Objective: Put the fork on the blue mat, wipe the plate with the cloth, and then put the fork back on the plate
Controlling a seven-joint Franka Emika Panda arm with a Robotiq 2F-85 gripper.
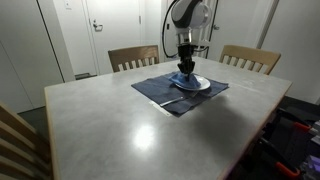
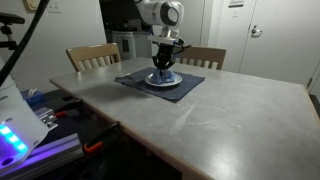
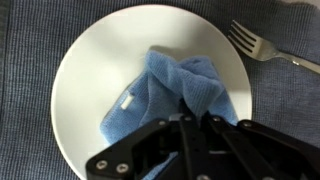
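In the wrist view the round white plate (image 3: 95, 70) lies on the dark blue mat (image 3: 25, 60). A bright-blue cloth (image 3: 150, 95) is bunched on the plate, and my gripper (image 3: 194, 112) is shut on its gathered top. The silver fork (image 3: 258, 45) lies on the mat beside the plate's upper right rim, tines pointing left. In both exterior views the gripper (image 1: 185, 68) (image 2: 162, 68) points down at a slight tilt onto the cloth (image 1: 184, 78) on the plate (image 1: 198, 85) (image 2: 172, 80), which sits on the mat (image 1: 160, 90) (image 2: 135, 79). A fork (image 1: 172, 101) shows near the mat's front edge.
A large grey table (image 1: 130, 130) (image 2: 210, 120) carries the mat. Wooden chairs (image 1: 133, 57) (image 1: 250, 58) (image 2: 93, 55) stand along the far side. Another chair back (image 1: 15, 140) is near the table's corner. Equipment with cables (image 2: 30, 130) sits beside the table.
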